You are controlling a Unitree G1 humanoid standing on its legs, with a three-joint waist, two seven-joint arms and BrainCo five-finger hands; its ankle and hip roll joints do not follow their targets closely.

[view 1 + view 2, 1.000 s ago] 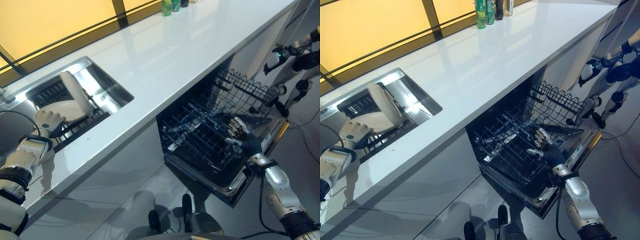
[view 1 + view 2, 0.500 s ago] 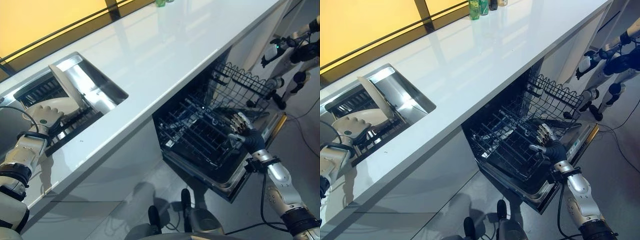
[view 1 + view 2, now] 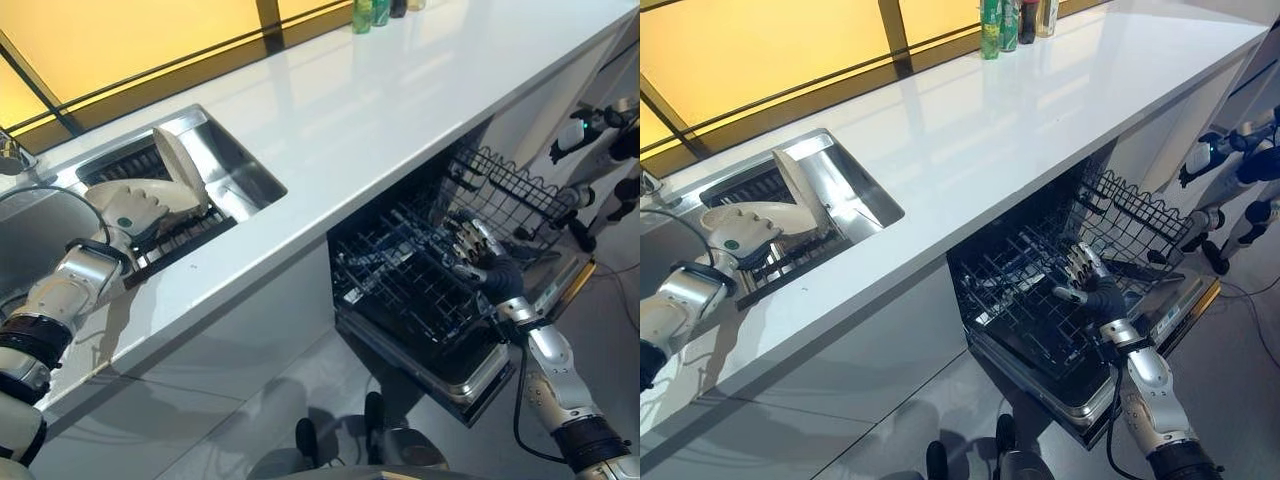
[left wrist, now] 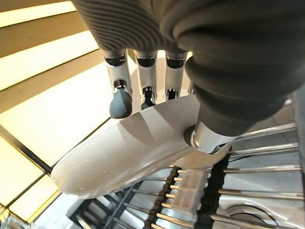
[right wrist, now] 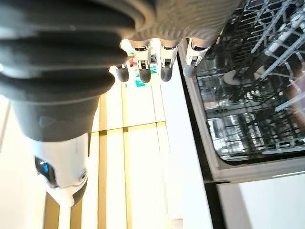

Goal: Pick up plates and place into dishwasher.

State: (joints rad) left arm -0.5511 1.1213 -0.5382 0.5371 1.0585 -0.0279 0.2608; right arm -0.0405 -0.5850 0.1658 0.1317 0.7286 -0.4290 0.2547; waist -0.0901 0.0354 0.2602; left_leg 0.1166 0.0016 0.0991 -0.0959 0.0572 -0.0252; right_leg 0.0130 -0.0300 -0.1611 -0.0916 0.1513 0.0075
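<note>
plate (image 3: 182,171) now tilted upright over sink (image 3: 235,175), left hand (image 3: 133,208) gripping

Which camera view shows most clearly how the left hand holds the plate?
The left wrist view: the left hand has fingers behind the plate and the thumb on its front, above the sink rack. Both eye views show the hand on the plate at the sink from farther away.
</note>
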